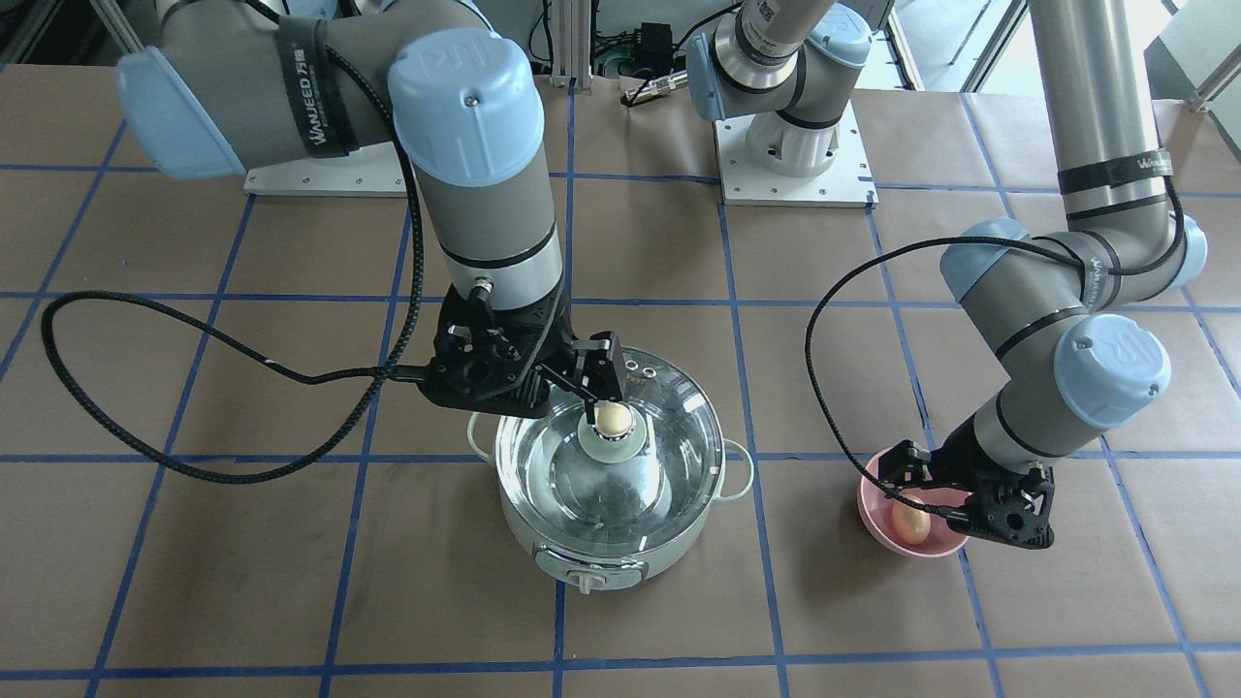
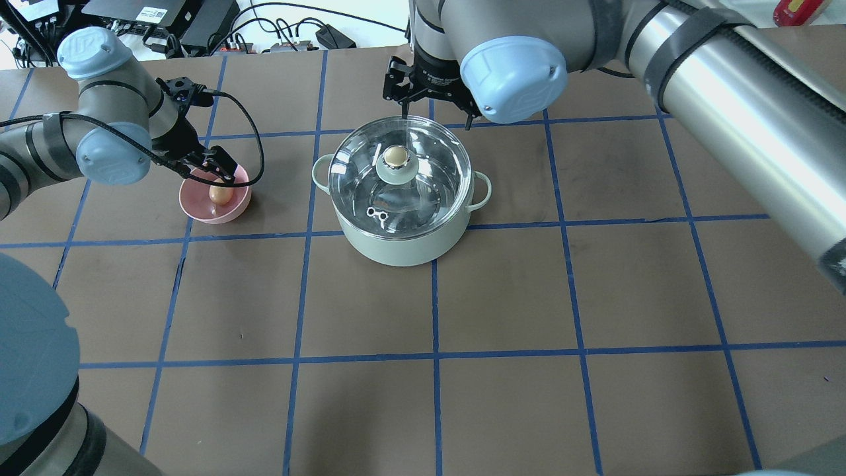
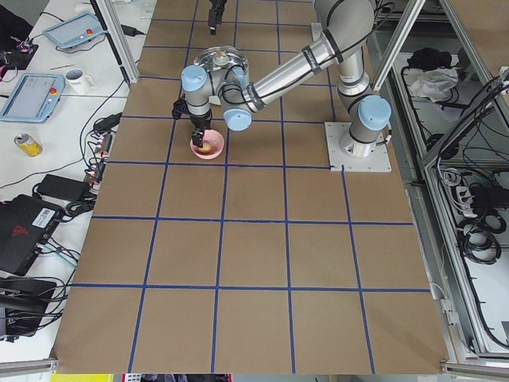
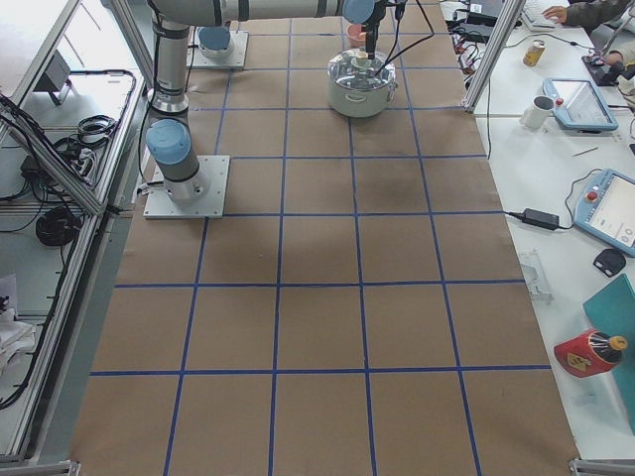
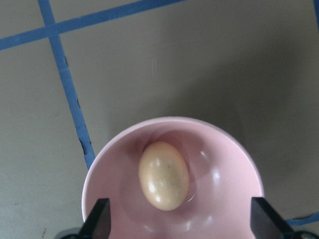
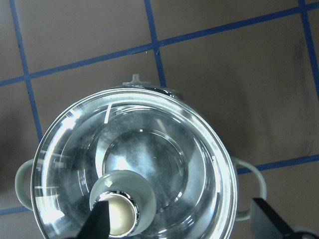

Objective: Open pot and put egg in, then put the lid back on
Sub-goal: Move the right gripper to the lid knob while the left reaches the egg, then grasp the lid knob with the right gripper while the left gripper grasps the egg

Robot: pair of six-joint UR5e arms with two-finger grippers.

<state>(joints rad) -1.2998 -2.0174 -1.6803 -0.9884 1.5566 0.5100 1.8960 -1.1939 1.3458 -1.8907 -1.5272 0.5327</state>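
Lid [image 2: 436, 178] sits seated on the mint-green electric pot [image 2: 403, 248], so the pot is not yet opened and the first step is the one in hand. Its beige-topped knob [image 2: 396, 156] lies directly under the right hand [image 6: 185, 220], which hangs just above it with its fingers spread wide and nothing between them. In the right wrist view the knob sits close to one fingertip [image 6: 99, 219] rather than centred in the gap. By my reading the hand needs a small sideways correction before it closes, or the grasp may land off-centre and tip the glass dome.

Under the left hand [image 5: 183, 219] lies the tan egg [image 5: 163, 175], on its side in the bottom of a pink bowl [image 5: 229, 164]. This hand is wide open as well and grips nothing, its fingertips standing either side of the bowl with the egg between them. It seems posted there so the egg can be lifted once the lid is off. Bowl and pot rest near each other on the brown bench [image 2: 529, 297].
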